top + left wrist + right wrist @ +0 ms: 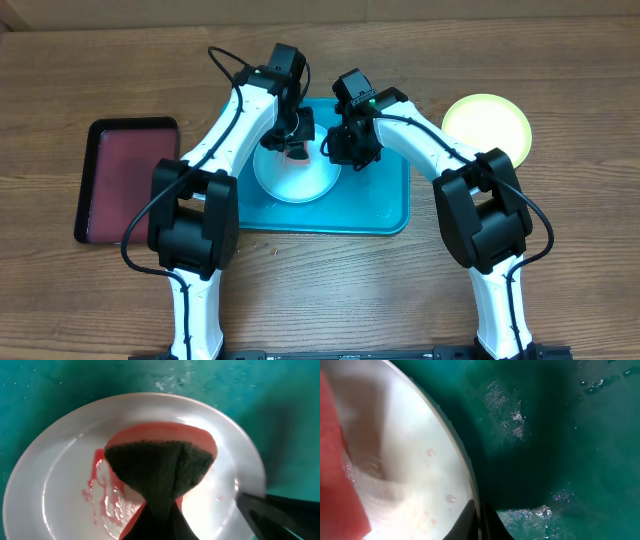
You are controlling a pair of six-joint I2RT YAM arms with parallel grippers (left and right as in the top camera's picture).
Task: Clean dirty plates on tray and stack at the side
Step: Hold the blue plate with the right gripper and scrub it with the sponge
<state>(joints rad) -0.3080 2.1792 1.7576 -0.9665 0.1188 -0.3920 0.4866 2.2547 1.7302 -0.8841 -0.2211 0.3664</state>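
A big teal-blue plastic tray [385,205] with round corners lies in the middle of the wooden table [560,250]. Its long sides run from left to right. A pale round plastic plate [295,185] sits on the left half of the tray, near the middle. It is round, so it has no long side, and its open face looks up. I cannot tell if it lies flat or is tipped a little. Red sauce [105,502] is smeared inside it.

The left gripper [297,140] is squeezed tight on a dark green sponge with a red back [160,470]. The red side of the sponge presses on the inside of the plate, right by the sauce.

The right gripper [480,522] is pinched on the right rim of the same plate. The thin rim sits between its two fingers.

A yellow-green round plastic plate [487,127] lies on the table just past the far right corner of the tray. A smaller dark-red tray with a black rim [128,180] lies by the table's left edge.
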